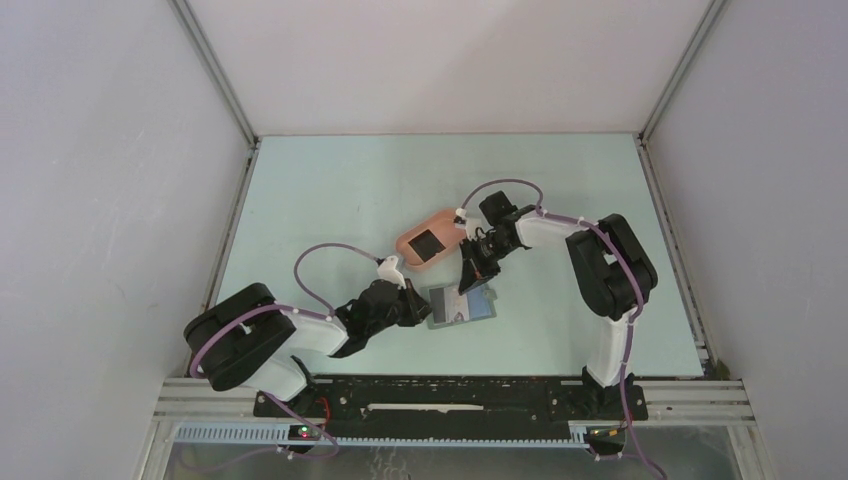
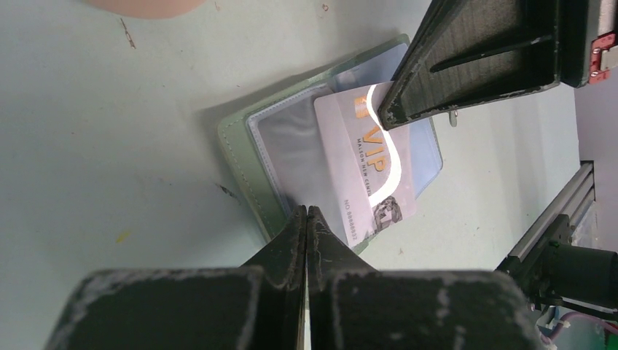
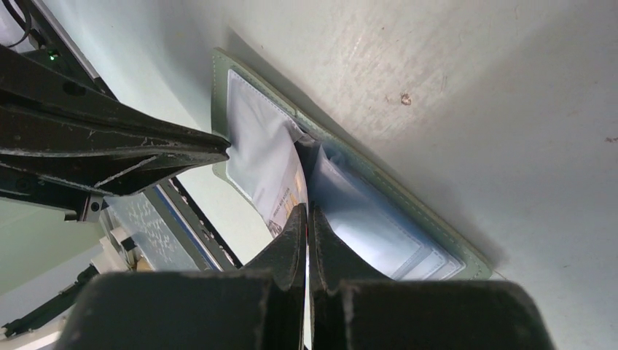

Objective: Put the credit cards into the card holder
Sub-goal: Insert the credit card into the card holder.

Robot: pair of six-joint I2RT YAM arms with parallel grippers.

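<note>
Card holder (image 1: 482, 310) open flat, top-view centre, between both arms. Right gripper (image 3: 306, 217) pinched shut on VIP card (image 2: 357, 175) edge. Card's long axis slants over clear sleeve (image 2: 284, 153), not yet pocketed. Left gripper (image 2: 307, 215) closed, empty, tip on holder's left half.

Card holder (image 1: 462, 305) lay open on worktop (image 1: 330, 200), near middle, toward my side. Card (image 2: 368, 164) lay askew on holder's inner sleeves. My left tool (image 1: 418, 305) sat at holder's left edge; my right tool (image 1: 472, 282) at its far edge, tip on card. Holder lay between both tools. Tray (image 1: 430, 240) lay behind holder, near but apart.
</note>
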